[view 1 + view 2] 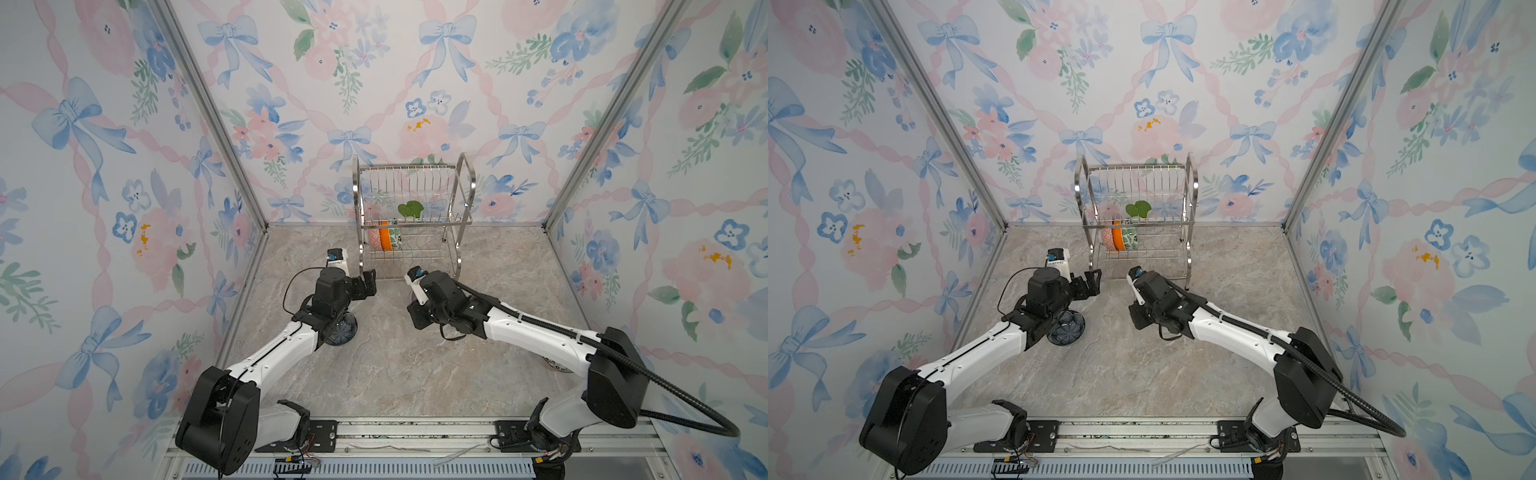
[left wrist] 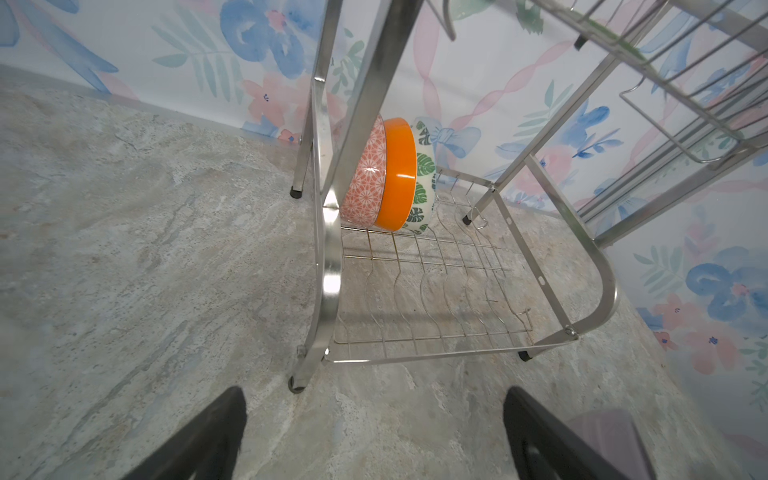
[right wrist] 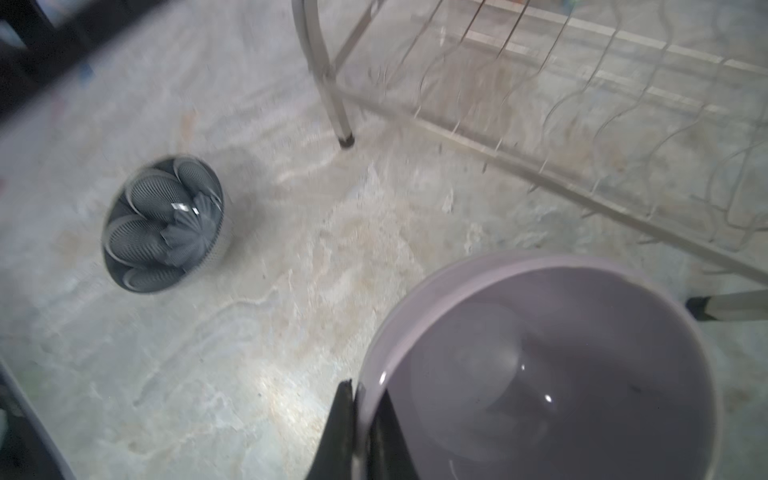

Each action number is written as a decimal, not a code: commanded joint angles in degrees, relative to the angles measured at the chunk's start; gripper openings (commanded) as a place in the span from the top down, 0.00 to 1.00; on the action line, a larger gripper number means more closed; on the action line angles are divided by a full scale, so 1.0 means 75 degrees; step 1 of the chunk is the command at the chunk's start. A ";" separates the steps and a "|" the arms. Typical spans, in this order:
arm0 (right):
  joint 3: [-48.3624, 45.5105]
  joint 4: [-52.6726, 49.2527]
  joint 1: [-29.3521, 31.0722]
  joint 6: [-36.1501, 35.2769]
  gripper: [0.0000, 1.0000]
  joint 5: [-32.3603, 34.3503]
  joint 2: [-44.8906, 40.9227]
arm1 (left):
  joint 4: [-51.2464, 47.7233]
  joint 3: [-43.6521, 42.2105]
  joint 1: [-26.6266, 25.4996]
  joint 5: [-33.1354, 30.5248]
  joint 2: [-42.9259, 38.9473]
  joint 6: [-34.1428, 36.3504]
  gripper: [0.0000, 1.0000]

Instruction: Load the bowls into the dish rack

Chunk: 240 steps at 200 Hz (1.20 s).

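Lilac bowl [image 3: 561, 374] fills the near corner of the right wrist view, opening towards the lens. The right gripper [image 3: 363, 392] is clamped on its rim, one finger inside the wall and one outside. Judged a rim pinch because the bowl is too wide to span, and this grip leaves the body free to tip onto edge. That view is smeared, so I cannot tell whether the bowl's foot has left the tabletop [image 1: 395, 374]. The dish rack [image 1: 465, 187] stands against the back wall, just beyond both wrists. The lower tier already holds three bowls on edge, packed face to back at its left end: pink-patterned bowl [image 2: 365, 174], orange bowl [image 2: 399, 174] and green leaf-print bowl [image 2: 424, 166]. The wavy wires keep them upright, and the slots to their right are free, presumably the lilac bowl's target. The left gripper [image 2: 374, 392] hangs spread wide and empty off the rack's front left leg, clear of the right arm's approach. The dark blue bowl [image 1: 1069, 328] sits upright on the table, partly under the left wrist in both top views, and is probably that arm's next pick. A patterned rim [image 1: 556, 366] shows from under the right forearm, likely another bowl, but too hidden to identify. Estimate: three loaded, one in hand, at least one waiting. Risk: the rim grip may slip as the bowl tilts.
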 commanded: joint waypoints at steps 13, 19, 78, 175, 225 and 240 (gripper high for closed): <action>0.0346 0.1947 -0.0610 0.0800 1.00 -0.1491 -0.0052 | -0.0363 0.0681 0.0191 -0.0113 0.0722 0.0038 0.02; 0.0385 0.2257 -0.0753 0.1024 1.00 -0.1662 0.0065 | -0.0378 0.0750 0.0203 -0.0124 0.0853 0.0036 0.02; 0.1030 0.3895 -0.1150 0.1872 1.00 -0.2294 0.1398 | -0.0564 0.1337 0.0285 -0.0281 0.1644 0.0208 0.03; 0.1386 0.6136 -0.1681 0.3240 1.00 -0.2629 0.2693 | -0.0657 0.1777 0.0391 -0.0151 0.2329 0.0358 0.25; 0.1593 0.6782 -0.1691 0.3560 1.00 -0.2756 0.3260 | -0.0741 0.1826 0.0379 -0.0047 0.2587 0.0511 0.46; 0.1675 0.6950 -0.1683 0.3674 1.00 -0.2810 0.3450 | -0.0771 0.1833 0.0375 -0.0013 0.2644 0.0548 0.54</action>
